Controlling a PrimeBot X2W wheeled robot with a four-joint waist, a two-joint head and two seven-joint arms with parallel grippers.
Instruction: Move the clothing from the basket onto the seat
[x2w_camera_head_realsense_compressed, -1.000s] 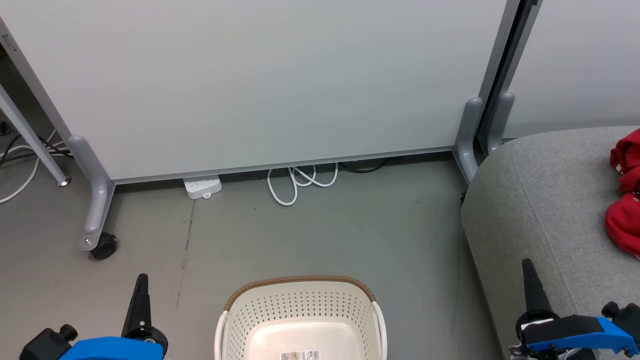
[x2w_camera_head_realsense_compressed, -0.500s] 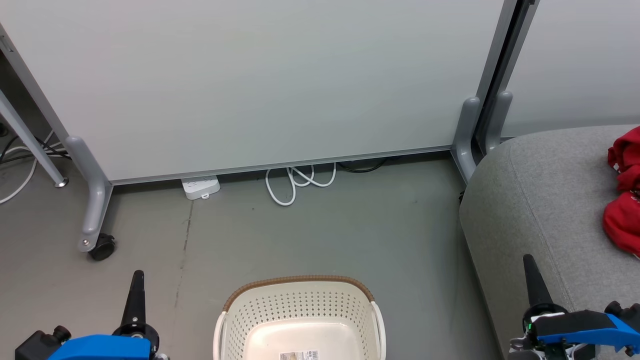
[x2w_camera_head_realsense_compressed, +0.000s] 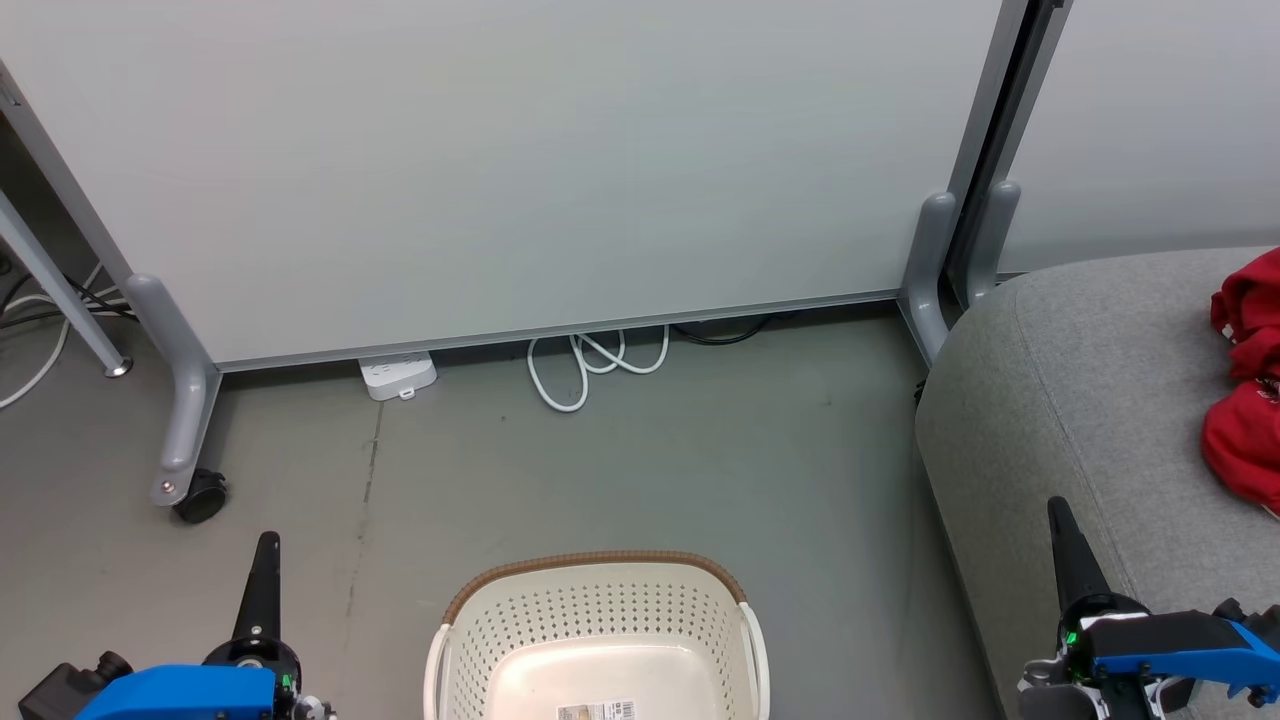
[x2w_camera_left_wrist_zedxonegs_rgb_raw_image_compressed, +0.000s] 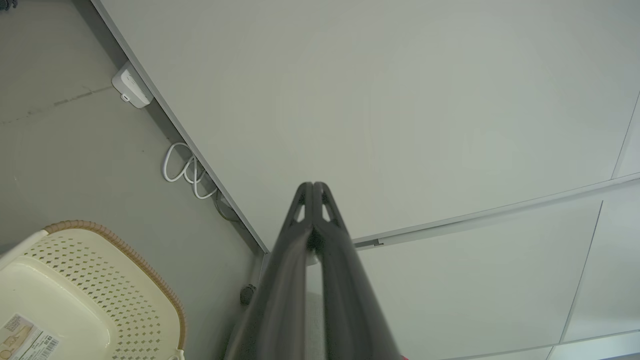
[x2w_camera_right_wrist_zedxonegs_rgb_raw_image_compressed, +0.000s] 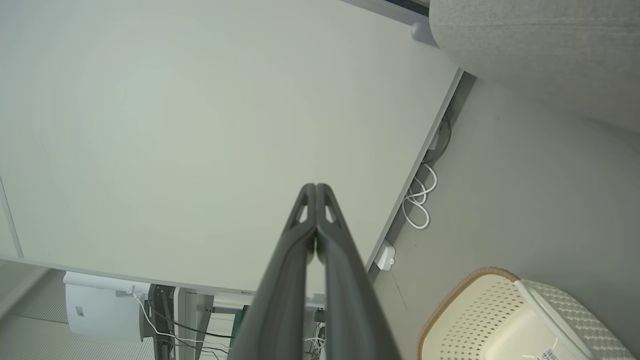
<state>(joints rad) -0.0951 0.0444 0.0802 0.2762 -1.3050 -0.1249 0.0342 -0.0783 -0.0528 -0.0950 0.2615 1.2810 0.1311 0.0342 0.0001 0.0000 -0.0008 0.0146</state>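
The cream basket (x2w_camera_head_realsense_compressed: 596, 600) stands on the floor at the bottom centre of the head view, holding nothing but its barcode sticker (x2w_camera_head_realsense_compressed: 598, 711); its rim also shows in the left wrist view (x2w_camera_left_wrist_zedxonegs_rgb_raw_image_compressed: 125, 248) and the right wrist view (x2w_camera_right_wrist_zedxonegs_rgb_raw_image_compressed: 462, 290). Red clothing (x2w_camera_head_realsense_compressed: 1243, 395) lies bunched on the grey seat (x2w_camera_head_realsense_compressed: 1085, 400) at the right edge. My left gripper (x2w_camera_head_realsense_compressed: 267, 548) is shut and bare, left of the basket, fingers together (x2w_camera_left_wrist_zedxonegs_rgb_raw_image_compressed: 313, 189). My right gripper (x2w_camera_head_realsense_compressed: 1060, 512) is shut and bare over the seat's front corner, fingers pressed together (x2w_camera_right_wrist_zedxonegs_rgb_raw_image_compressed: 315, 189).
A white partition panel (x2w_camera_head_realsense_compressed: 520, 150) on grey wheeled feet (x2w_camera_head_realsense_compressed: 185, 440) stands behind the basket. A white power strip (x2w_camera_head_realsense_compressed: 398, 375) and a coiled white cable (x2w_camera_head_realsense_compressed: 590, 365) lie at its base. Another grey post (x2w_camera_head_realsense_compressed: 930, 270) stands next to the seat.
The whole head view has drifted slightly left and the grippers sit a little higher, so the camera has moved. Both grippers stay shut; the clothing and basket lie as before.
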